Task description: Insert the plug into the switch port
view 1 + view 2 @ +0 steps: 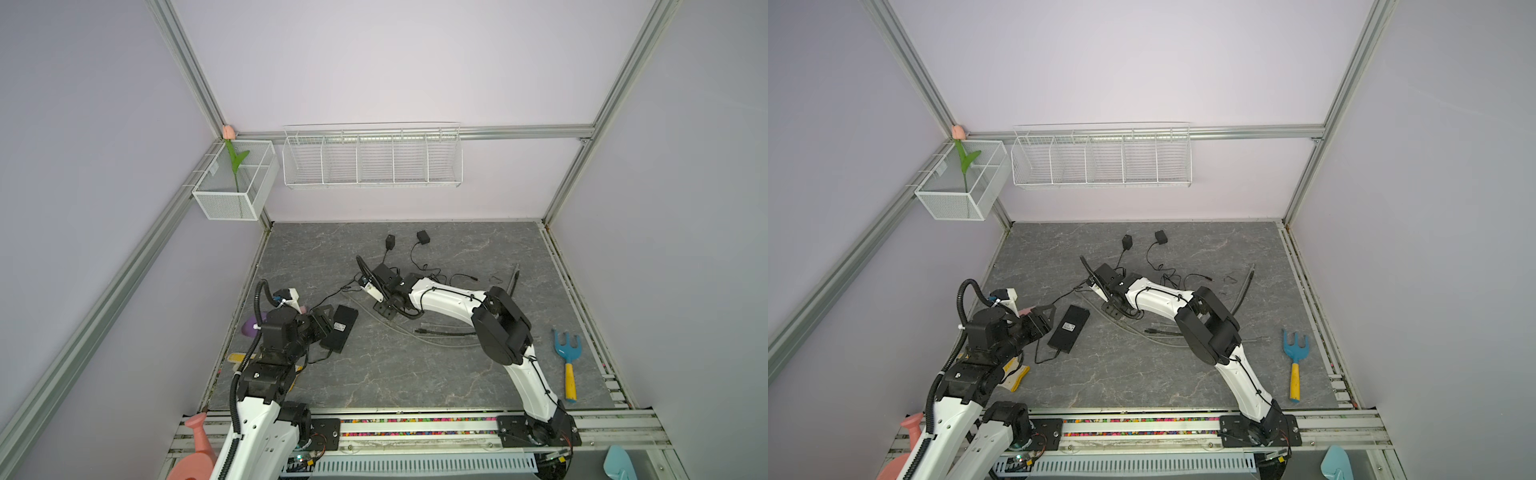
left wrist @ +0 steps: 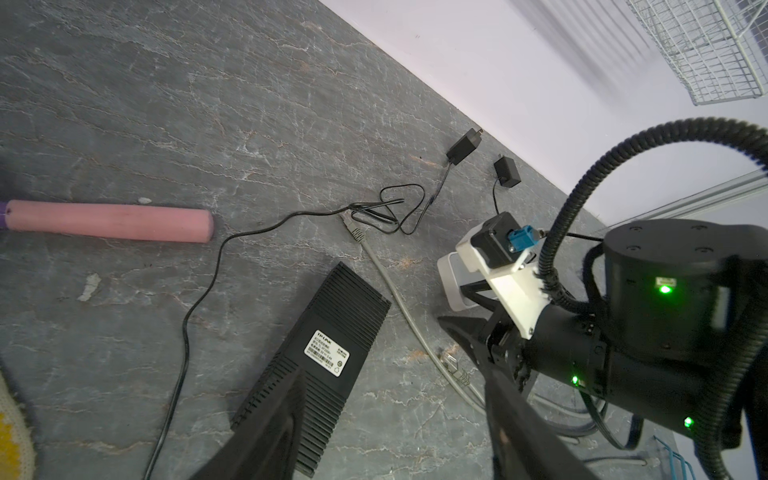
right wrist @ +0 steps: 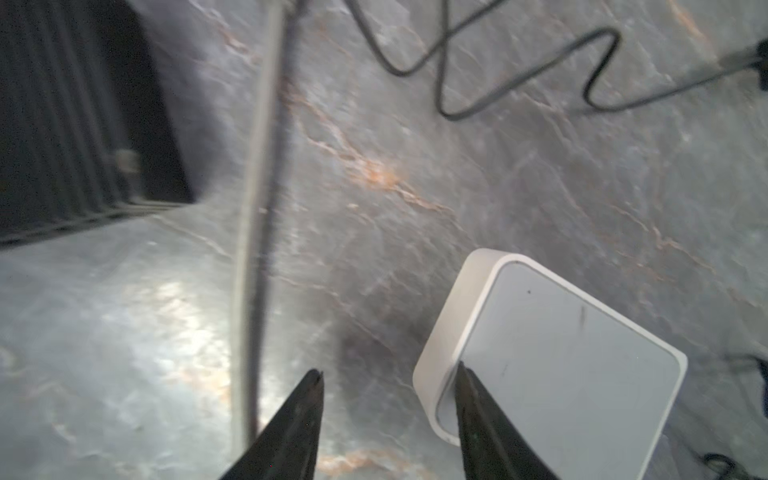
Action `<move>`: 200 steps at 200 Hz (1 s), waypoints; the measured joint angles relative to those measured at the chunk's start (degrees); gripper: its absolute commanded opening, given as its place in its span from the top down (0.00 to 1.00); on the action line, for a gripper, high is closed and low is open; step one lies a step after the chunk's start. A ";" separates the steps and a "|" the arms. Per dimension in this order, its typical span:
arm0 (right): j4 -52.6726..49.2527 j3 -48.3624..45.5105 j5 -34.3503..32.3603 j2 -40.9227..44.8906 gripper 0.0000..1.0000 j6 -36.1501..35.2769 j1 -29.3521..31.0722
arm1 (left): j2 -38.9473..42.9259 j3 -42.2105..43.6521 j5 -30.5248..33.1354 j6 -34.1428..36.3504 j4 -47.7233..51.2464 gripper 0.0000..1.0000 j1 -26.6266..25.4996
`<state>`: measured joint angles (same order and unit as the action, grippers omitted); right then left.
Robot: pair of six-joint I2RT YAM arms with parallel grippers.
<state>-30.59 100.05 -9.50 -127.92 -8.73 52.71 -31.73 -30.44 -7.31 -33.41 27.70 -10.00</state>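
Spread right end effector beside rounded white plastic box; spread left end effector by ribbed black switch on veined grey worktop.

Left arm: the white-and-black left arm rises from the lower left of both top views, bends at a black joint and leans toward the centre.
Left wrist: the black left wrist sits left of centre.
Left gripper: the black two-fingered left gripper points right and is held well above the worktop, its jaws standing apart.
Right arm: the white-and-black right arm climbs from the lower right, folds at a bulky black elbow and stretches left.
Right gripper: the black two-fingered right gripper points down at mid-frame, its tapered fingers spread.
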 measured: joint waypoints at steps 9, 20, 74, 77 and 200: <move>-0.22 0.63 1.42 -0.15 0.46 0.11 0.35 | 0.46 -0.04 -0.24 -0.24 0.20 0.32 0.00; -0.31 1.51 2.56 -0.55 0.46 0.15 0.55 | 1.20 -0.24 -0.52 -0.48 0.63 0.32 0.00; -0.44 3.32 4.96 -3.37 0.47 0.50 0.79 | 3.82 -0.33 -1.70 -1.49 1.14 0.32 0.00; -0.46 3.41 5.07 -3.52 0.47 0.55 0.83 | 3.82 -0.33 -1.75 -1.55 1.14 0.32 0.00; -2.21 7.65 8.39 -6.64 0.93 1.92 0.63 | 6.45 -0.72 -2.60 -1.92 2.84 0.32 0.00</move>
<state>-32.80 107.70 -1.10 -134.56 -6.81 53.34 -25.28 -31.16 -9.91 -35.33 30.55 -10.00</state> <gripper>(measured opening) 0.093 0.682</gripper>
